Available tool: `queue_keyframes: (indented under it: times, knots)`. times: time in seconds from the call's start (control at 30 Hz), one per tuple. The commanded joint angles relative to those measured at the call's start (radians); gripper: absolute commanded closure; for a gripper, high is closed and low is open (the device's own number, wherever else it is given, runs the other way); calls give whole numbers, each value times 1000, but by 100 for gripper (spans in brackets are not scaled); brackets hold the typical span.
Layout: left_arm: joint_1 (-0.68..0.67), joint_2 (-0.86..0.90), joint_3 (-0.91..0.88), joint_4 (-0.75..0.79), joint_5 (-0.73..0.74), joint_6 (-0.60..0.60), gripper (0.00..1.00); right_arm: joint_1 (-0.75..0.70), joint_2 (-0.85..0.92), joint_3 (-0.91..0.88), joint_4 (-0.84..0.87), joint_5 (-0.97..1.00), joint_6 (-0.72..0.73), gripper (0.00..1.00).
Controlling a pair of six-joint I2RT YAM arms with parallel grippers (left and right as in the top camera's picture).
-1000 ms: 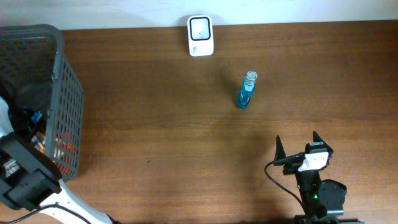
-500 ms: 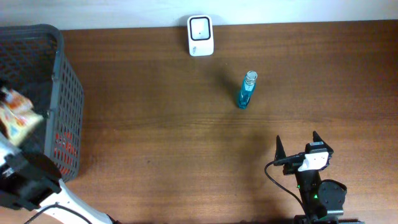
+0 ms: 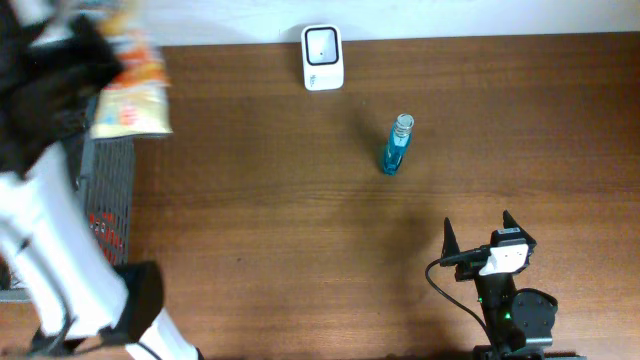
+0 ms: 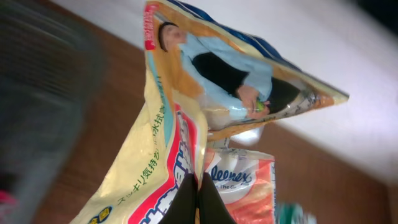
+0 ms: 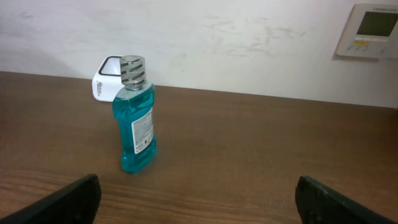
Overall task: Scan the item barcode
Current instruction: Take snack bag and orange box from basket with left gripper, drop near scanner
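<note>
desk [image 3: 300, 220] carries a basket [image 3: 115, 200] at its left edge. left pincer [image 4: 199, 193] is clenched on a yellow packet [image 3: 135, 105], held high over the far-left corner, likely bound for the scanner [image 3: 322, 58] at the far edge. the packet's long axis runs roughly far-to-near, printed face toward the wrist; barcode unseen. right pincer [image 3: 478, 232] waits released by the near edge.

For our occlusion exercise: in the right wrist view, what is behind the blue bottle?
A white scanner peeks out left of the bottle at its neck, with the wall beyond. The bottle covers the scanner's right part, so that side cannot be seen.
</note>
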Motion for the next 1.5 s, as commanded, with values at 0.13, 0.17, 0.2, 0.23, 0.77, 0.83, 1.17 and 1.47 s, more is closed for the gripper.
queue_keyframes:
  times: [0.13, 0.17, 0.2, 0.23, 0.77, 0.83, 1.17, 1.47]
  knots:
    - [-334, 341, -161, 83, -138, 20, 100, 5, -6, -7, -3, 5, -6, 2]
    - [-355, 385, -166, 98, -150, 19, 100, 5, -6, -7, -3, 5, -6, 2]
    - [-377, 436, -166, 113, -154, 19, 100, 5, -6, -7, -3, 5, -6, 2]
    - [-393, 477, -166, 123, -153, 19, 100, 5, -6, -7, -3, 5, -6, 2]
    - [-550, 706, -55, 186, -151, -18, 27, 5, -6, -7, -3, 5, -6, 2]
    - [-500, 687, 124, 83, -148, -18, 27, 5, -6, -7, -3, 5, -6, 2]
    - [-101, 287, 239, -16, -149, 109, 20, 5, -6, -7, -3, 5, -6, 2]
    - [386, 100, 104, -16, -149, 109, 11, 5, -6, -7, -3, 5, -6, 2]
